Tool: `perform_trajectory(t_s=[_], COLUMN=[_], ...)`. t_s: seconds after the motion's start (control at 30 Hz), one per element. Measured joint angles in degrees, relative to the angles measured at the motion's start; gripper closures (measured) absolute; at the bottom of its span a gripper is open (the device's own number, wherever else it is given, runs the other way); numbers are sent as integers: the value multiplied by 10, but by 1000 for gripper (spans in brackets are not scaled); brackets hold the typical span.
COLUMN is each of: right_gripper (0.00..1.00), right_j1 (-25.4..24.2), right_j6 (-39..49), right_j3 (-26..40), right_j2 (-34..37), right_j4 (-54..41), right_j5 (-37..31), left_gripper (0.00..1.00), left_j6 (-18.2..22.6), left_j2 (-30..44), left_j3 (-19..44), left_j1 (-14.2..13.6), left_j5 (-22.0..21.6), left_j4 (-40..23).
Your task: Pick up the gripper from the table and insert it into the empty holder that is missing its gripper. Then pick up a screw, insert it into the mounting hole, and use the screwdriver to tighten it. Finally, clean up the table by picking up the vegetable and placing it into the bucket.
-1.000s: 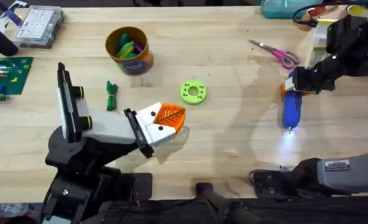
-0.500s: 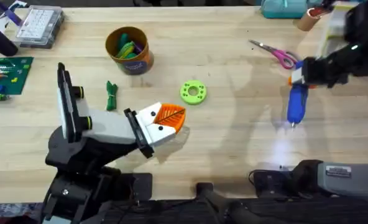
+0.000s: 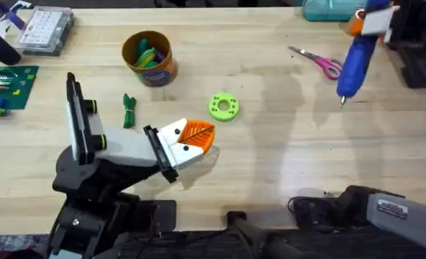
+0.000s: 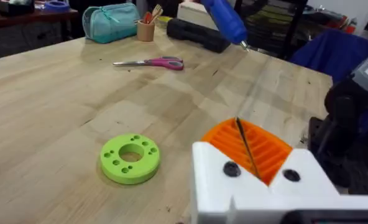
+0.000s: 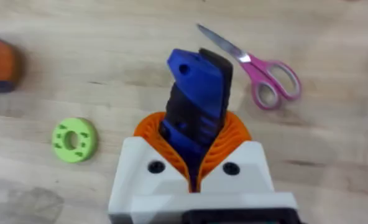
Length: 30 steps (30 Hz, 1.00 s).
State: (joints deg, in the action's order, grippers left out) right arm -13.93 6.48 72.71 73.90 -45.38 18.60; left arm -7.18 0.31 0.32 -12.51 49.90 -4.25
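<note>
The right gripper (image 5: 195,163) pinches the blue screwdriver (image 3: 357,54) between its orange pads, holding it in the air at the table's (image 3: 270,158) far right corner, bit tilted down toward the wood near the pink scissors (image 3: 321,62). The left gripper (image 4: 249,152), pads pressed together, is held above the table beside the lime ring (image 3: 224,106). Wide bare tabletop lies between ring and scissors. The vegetable (image 3: 129,110) rests just below the bucket (image 3: 150,59).
</note>
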Motion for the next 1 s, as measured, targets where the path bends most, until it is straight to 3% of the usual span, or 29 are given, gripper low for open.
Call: perform_trajectory(t_s=[0.27, 0.57, 0.8, 1.0], right_gripper=[974, 974, 974, 974], right_j1=[72, 134, 147, 150], right_j6=[0, -24, -57, -67], right_j3=[64, 71, 84, 143], right_j2=[0, -1, -1, -1], right_j4=[42, 154, 180, 183], right_j5=[92, 180, 202, 234], left_gripper=[983, 983, 983, 983], left_j6=[0, 0, 0, 0], left_j2=[0, 0, 0, 0], left_j3=[0, 0, 0, 0], left_j1=[0, 0, 0, 0], left_j5=[0, 0, 0, 0], left_j4=[0, 0, 0, 0])
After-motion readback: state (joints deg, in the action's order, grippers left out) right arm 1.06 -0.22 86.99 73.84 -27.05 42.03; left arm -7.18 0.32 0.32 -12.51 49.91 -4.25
